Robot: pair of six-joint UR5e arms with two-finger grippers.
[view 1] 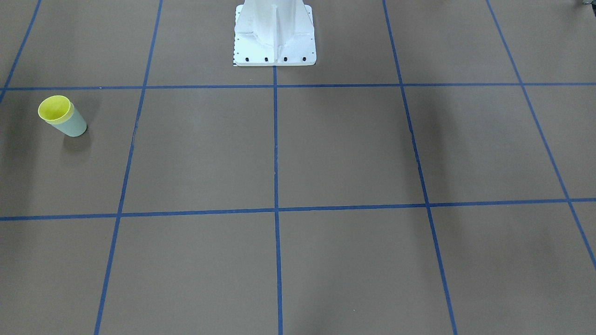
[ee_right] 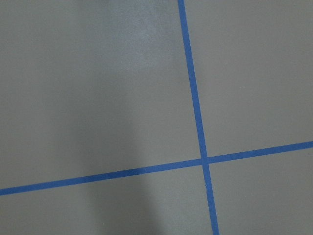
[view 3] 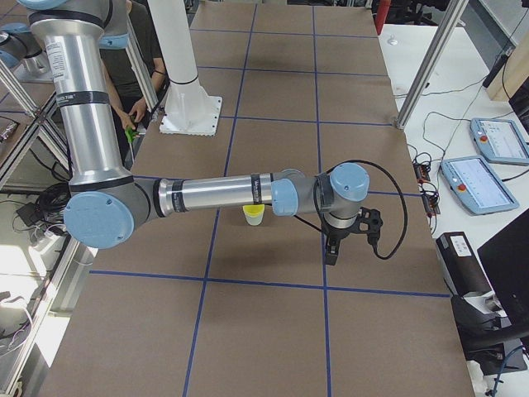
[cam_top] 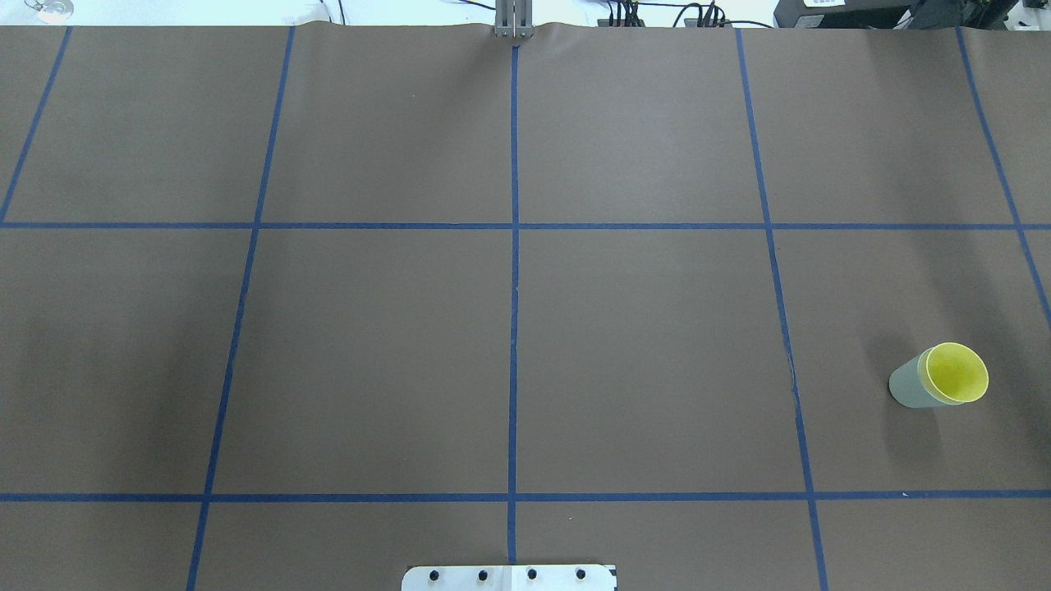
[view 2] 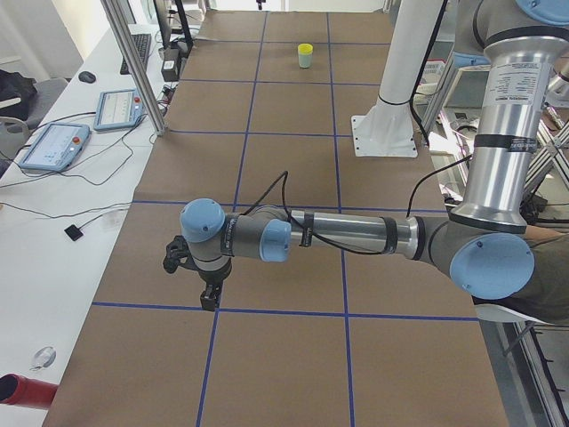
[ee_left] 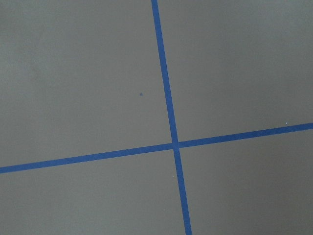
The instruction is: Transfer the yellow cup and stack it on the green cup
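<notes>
Brown worktop (cam_top: pixel 640 345) w/ blue tape grid (cam_top: pixel 514 328). L arm (view 2: pixel 356 236) and R arm (view 3: pixel 215 194) each stretch out level over opposite ends. White base (view 1: pixel 274 37) at robot's edge. Pendants (view 2: pixel 53 145) on side bench. L hand (view 2: pixel 209 298) and R hand (view 3: pixel 331 255) point down; both wide open. On robot's right the yellow cup (cam_top: pixel 956 373) sits nested upright in green cup (cam_top: pixel 906 387), touching neither hand.
</notes>
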